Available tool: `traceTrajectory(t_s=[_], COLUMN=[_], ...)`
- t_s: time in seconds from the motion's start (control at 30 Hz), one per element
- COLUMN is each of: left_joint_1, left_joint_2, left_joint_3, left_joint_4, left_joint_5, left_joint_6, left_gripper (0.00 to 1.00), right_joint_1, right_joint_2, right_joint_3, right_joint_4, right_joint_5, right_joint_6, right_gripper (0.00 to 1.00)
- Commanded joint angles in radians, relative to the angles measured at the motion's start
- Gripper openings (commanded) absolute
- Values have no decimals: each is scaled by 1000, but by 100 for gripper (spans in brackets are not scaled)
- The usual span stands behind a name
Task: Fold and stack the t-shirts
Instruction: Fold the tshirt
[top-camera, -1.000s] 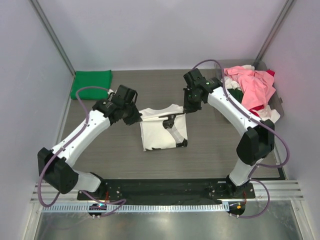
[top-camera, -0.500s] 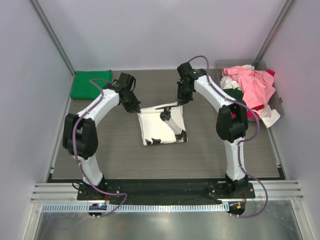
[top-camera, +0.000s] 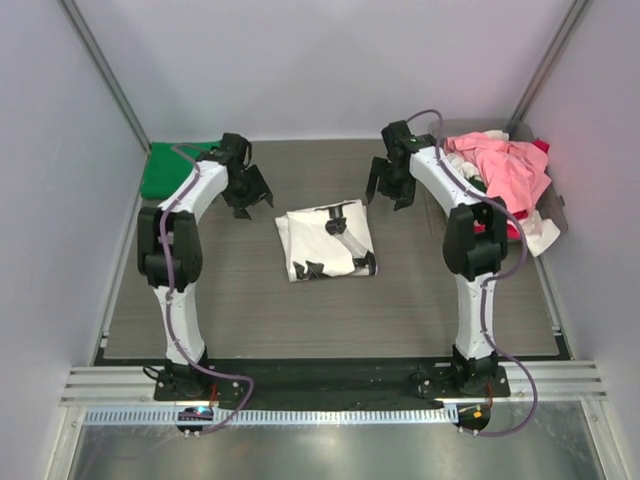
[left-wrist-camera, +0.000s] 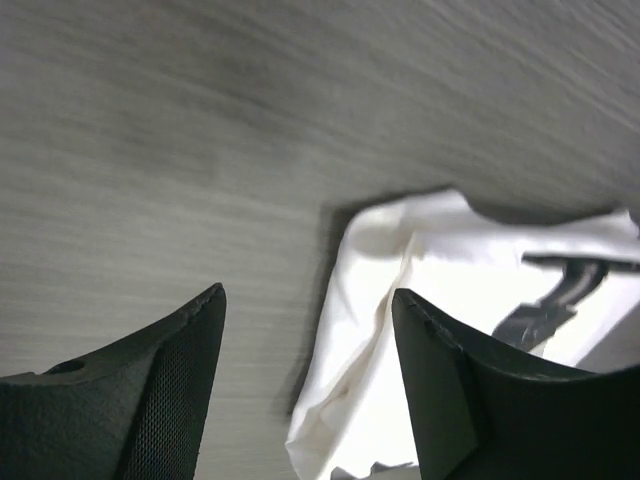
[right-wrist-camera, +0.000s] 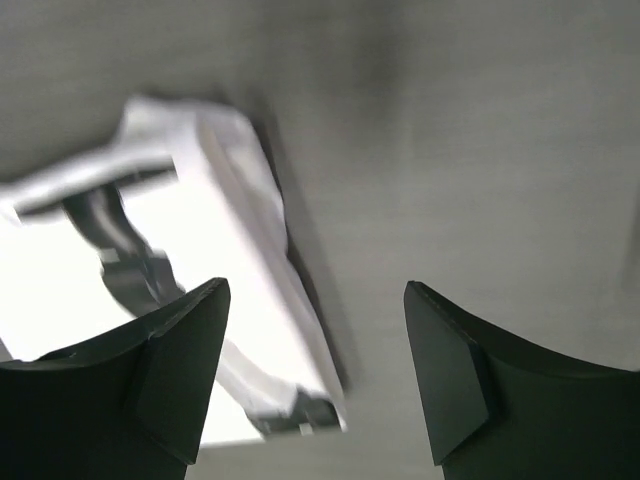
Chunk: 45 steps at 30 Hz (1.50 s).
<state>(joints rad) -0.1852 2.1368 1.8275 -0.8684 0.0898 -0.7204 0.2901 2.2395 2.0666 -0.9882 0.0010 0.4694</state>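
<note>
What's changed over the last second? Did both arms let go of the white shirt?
Yes. The left gripper and right gripper were pinching the far corners of the folded white t-shirt; they have opened, let go and drawn apart toward the far side. The shirt now lies flat. The green t-shirt at far left and the pink-topped pile at right stayed put.

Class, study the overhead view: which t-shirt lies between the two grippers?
The white t-shirt with black print, folded at mid-table. The green t-shirt lies folded at the far left corner; the pink t-shirt is crumpled at the far right.
</note>
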Motion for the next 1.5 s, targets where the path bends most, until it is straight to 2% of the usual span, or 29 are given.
traceTrajectory(t_s=[0.0, 0.03, 0.13, 0.27, 0.37, 0.47, 0.5, 0.67, 0.77, 0.9, 1.1, 1.3, 1.47], left_joint_1=[-14, -17, -29, -49, -82, -167, -193, -341, -396, -422, -422, -424, -425], left_joint_2=[-245, -274, -366, -429, -521, -590, -595, -557, -526, -459, -370, -472, -601], left_joint_3=[-220, -278, -436, -556, -631, -655, -652, -649, -678, -759, -892, -1054, -1047], left_joint_4=[132, 167, 273, 353, 388, 399, 399, 399, 445, 531, 568, 557, 373], left_joint_5=[73, 89, 139, 157, 153, 130, 122, 65, 67, 83, 22, -51, -180], left_joint_6=[29, 29, 38, 30, -20, -68, -80, -163, -194, -191, -174, -156, -113], left_gripper=[69, 69, 69, 66, 61, 56, 55, 48, 47, 47, 44, 43, 45], right_joint_1=[26, 26, 29, 34, 37, 37, 40, 53, 57, 57, 55, 55, 54], right_joint_2=[-293, -335, -510, -694, -777, -752, -739, -643, -606, -545, -479, -504, -639], right_joint_3=[-210, -340, -562, -741, -835, -862, -866, -918, -974, -1094, -1238, -1347, -1372], right_joint_4=[52, 93, 166, 272, 393, 448, 456, 563, 640, 716, 798, 826, 711], right_joint_5=[-13, -27, -87, -220, -401, -473, -479, -556, -588, -556, -480, -444, -369], right_joint_6=[-14, -9, 8, 1, 44, 86, 90, 138, 140, 118, 84, 81, 60], right_gripper=[77, 76, 77, 76, 68, 49, 40, 20, 15, 9, 5, 4, 4])
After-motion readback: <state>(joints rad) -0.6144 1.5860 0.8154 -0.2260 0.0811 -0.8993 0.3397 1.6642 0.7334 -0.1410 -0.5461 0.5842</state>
